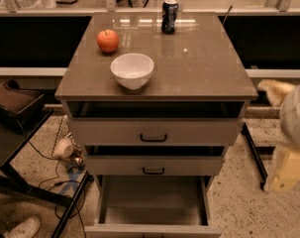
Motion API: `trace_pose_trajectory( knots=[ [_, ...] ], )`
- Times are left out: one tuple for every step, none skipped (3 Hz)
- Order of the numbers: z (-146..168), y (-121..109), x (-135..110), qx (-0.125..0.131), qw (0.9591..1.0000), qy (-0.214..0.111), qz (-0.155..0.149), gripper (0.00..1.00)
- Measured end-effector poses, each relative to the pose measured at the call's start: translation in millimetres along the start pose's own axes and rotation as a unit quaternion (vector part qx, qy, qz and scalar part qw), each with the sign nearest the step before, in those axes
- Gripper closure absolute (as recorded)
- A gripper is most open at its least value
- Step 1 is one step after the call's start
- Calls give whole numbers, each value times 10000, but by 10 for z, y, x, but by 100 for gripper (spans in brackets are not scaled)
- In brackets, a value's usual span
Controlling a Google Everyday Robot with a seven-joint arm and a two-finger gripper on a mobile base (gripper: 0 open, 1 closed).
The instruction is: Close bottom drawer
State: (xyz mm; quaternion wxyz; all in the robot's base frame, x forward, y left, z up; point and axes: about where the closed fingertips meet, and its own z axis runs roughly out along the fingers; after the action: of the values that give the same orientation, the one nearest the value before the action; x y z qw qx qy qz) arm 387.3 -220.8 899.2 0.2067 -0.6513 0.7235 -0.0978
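The bottom drawer [152, 227] is the lowest and narrowest of the cabinet's three grey-beige drawers. It stands pulled far out toward me, its empty inside showing, its low front at the bottom edge of the camera view. The two drawers above it, each with a small black bar handle, are slightly open. My arm [290, 143] shows blurred at the right edge, right of the cabinet and above the floor. My gripper is in view.
On the cabinet top [204, 68] stand a white bowl [132, 70], a red apple [108, 40] and a dark can [170, 16]. A black stand [16, 113] with cables is at the left. A shoe [21, 228] lies at bottom left.
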Motion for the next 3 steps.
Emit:
trace_pose_trajectory(
  knots=[
    [643,534,285,145,9993,206,-260,0],
    [643,534,285,145,9993,206,-260,0],
    [946,654,249,10,9996,116,-241,0]
  ],
)
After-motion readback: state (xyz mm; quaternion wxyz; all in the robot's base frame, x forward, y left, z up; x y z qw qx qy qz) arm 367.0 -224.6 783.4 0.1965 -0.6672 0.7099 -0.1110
